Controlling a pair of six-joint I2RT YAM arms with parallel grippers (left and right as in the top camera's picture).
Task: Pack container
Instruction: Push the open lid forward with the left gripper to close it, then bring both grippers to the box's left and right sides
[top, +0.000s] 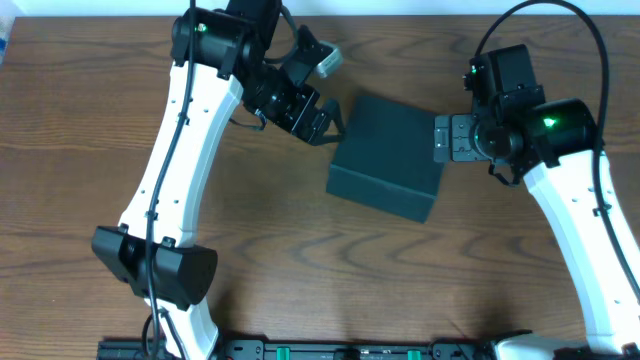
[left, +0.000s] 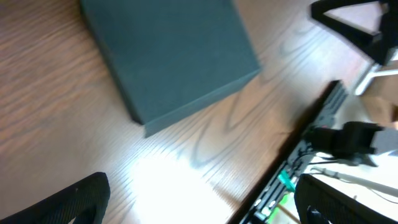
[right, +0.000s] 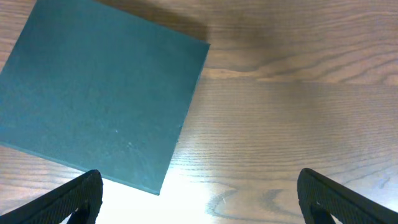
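While left claw (top: 330, 120) and right claw (top: 440, 138) hang released either side of the closed matte dark-teal square cardboard box (top: 388, 155), mid wooden counter (top: 300, 260), I fear an approach shoving it askew.

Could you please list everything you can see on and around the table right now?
dark teal-black square cardboard box: one, matte teal-black, middle of the table, lid down, lying at an angle
brown wood-grain table: one, brown, under everything
black equipment rail: one, black with green bits, along the near table edge
white-and-black robot arms: two, white links with black joints, one on each side of the box
left gripper: one, black fingers, open, beside the box, holding nothing
right gripper: one, black fingers, open, at the box's opposite side, holding nothing
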